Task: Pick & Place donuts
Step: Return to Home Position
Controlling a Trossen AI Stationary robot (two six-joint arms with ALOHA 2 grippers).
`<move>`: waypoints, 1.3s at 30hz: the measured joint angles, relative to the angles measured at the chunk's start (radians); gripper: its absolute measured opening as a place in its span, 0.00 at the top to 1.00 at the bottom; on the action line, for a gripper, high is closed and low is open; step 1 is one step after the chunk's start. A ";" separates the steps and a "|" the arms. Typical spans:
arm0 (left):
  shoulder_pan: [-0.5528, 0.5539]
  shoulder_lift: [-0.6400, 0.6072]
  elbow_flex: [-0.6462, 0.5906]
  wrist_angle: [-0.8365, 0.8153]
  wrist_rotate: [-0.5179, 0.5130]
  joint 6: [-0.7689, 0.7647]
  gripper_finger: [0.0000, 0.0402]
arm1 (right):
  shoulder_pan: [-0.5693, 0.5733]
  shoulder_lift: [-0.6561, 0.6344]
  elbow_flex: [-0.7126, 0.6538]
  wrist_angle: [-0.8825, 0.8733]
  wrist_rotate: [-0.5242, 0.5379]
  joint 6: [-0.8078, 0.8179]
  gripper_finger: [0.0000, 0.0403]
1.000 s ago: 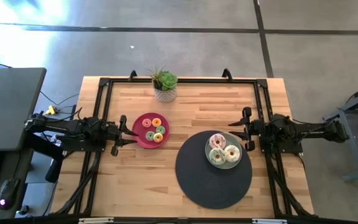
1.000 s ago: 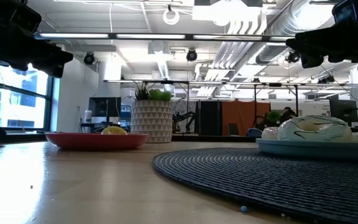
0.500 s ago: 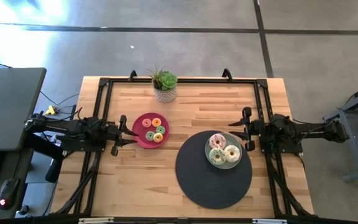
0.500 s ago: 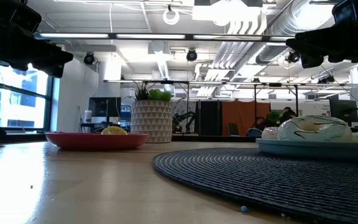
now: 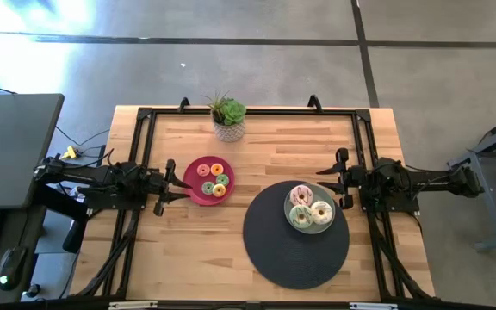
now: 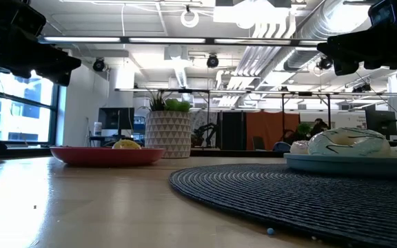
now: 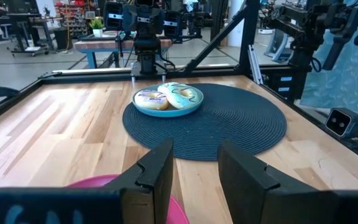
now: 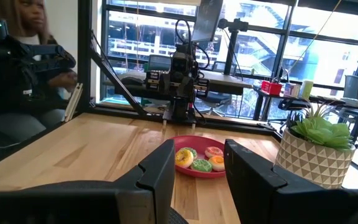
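Seen low, the magenta plate (image 6: pixel 105 156) hides most tiny donuts (image 8: pixel 196 167); left end effector (image 5: pixel 174 184) and right end effector (image 5: pixel 338 179) gape empty.

At table height the magenta plate (image 6: pixel 105 156) hides all tiny donuts (image 6: pixel 126 145) except 1.

High camera looks down on the table (image 5: pixel 179 250); low one skims it.
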 joint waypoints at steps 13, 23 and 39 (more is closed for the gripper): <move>0.000 0.000 0.000 0.000 0.000 0.000 0.70 | 0.000 0.000 0.000 0.000 0.000 0.000 0.68; 0.000 0.000 0.001 0.000 0.000 0.000 0.70 | 0.000 0.000 0.000 0.000 0.000 0.000 0.68; 0.000 0.000 0.001 0.000 0.000 0.000 0.70 | 0.000 0.000 0.000 0.000 0.000 0.000 0.68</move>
